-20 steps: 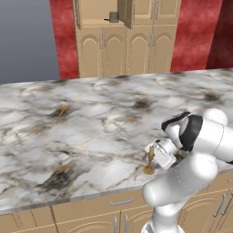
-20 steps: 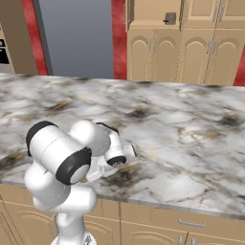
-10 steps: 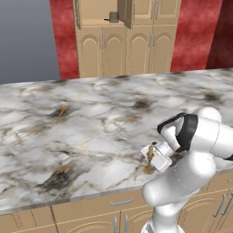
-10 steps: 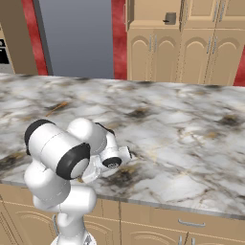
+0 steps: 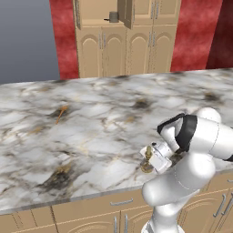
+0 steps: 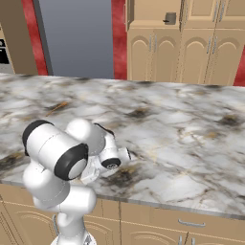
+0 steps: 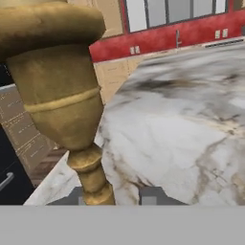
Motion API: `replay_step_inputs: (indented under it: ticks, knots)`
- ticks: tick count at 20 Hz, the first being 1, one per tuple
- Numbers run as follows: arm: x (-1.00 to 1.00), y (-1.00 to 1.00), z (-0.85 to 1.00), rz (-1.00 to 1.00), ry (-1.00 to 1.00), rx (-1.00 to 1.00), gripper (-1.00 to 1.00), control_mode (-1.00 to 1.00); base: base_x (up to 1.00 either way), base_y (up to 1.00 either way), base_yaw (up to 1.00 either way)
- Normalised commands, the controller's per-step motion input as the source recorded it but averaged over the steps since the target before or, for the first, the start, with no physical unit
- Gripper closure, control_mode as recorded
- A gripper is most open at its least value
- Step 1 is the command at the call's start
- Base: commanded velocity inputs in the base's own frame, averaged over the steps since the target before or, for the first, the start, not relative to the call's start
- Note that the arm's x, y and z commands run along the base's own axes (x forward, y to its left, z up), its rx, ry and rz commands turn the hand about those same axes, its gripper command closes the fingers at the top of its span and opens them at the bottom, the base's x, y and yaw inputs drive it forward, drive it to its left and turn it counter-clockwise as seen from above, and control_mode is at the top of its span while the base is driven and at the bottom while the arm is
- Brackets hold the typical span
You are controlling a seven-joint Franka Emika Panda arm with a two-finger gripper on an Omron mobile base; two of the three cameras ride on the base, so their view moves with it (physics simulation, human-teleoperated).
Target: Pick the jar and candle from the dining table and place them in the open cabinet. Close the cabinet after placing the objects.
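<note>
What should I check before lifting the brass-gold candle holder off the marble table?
1. Smoky-grey glass jar already in the tan wooden cabinet: ok.
2. Cabinet door open: ok.
3. Gripper level with the candle: ok.
4. Holder stem between the fingertips in the hand view: ok.
5. Grip firm on the candle: cannot tell.
6. Marble dining table bare around the candle: ok.

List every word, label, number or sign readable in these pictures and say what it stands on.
None: no readable text anywhere.
The candle, the jar, the cabinet and the dining table carry no lettering.
The pale rectangles on the red wall in the hand view are blank shapes.
</note>
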Motion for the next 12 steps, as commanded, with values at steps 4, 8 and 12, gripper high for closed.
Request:
replay_step_inputs:
  ticks: [4,8,12]
  knots:
    - [-0.42,-0.15,0.37,-0.04,-0.05,0.12,1.0,-1.0,0.0,0.0,0.0]
    - [-0.22,-0.19,0.68,-0.13,0.02,0.11,1.0,-1.0,0.0,0.0,0.0]
    - [-0.06,-0.2,0.94,-0.14,0.06,0.03,1.0,-1.0,0.0,0.0,0.0]
